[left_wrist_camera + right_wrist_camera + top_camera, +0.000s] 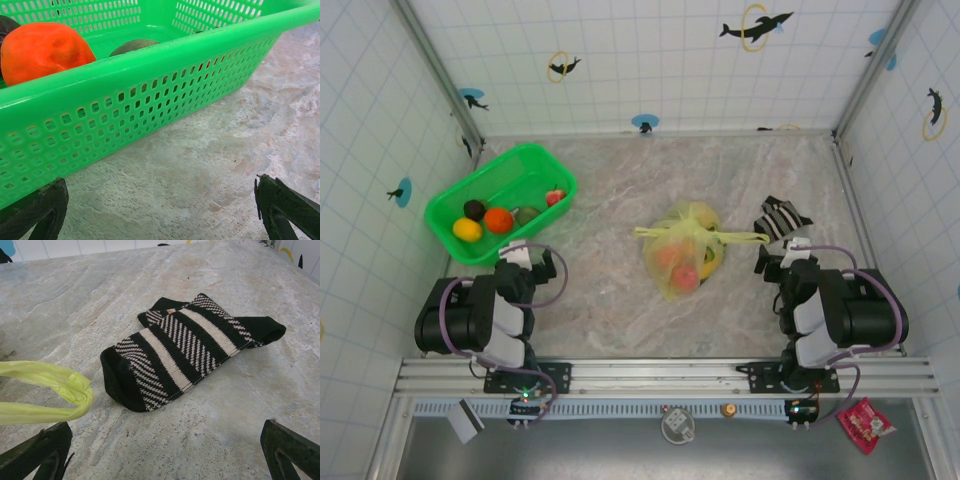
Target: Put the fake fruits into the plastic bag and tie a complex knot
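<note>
Table (620, 180), marbled grey surface, tiled walls around it.

Plastic bag (682, 250): lies mid-table, between the two arms and touching neither. Pale yellow-green film, bulging. Orange and red fake fruits (678, 265) show through the film. Thin straps stick out left and right from a bunched knot (705, 235) on the bag's upper part, which is too small to tell how it is tied. The right strap reaches toward the striped cloth. In the right wrist view its loop end (55, 390) lies flat on the table just beside the cloth's toe, with a narrow gap between them.

Striped cloth (782, 217): a black-and-white sock, folded over, flat on the table at right, just ahead of the right end effector.

Green mesh basket (535, 152): far left, set at an angle. Five fruits are inside: yellow (467, 229), orange (499, 220), dark brown (474, 208), a dull green one (527, 214) and red (555, 197). In the left wrist view the orange fruit (42, 50) sits against the near wall.

Left end effector (530, 252): low over the table, just short of the basket's near wall, fingers wide apart with bare table between them, nothing held.

Right end effector (782, 252): low over the table facing the sock, fingers spread wide, nothing held.
</note>
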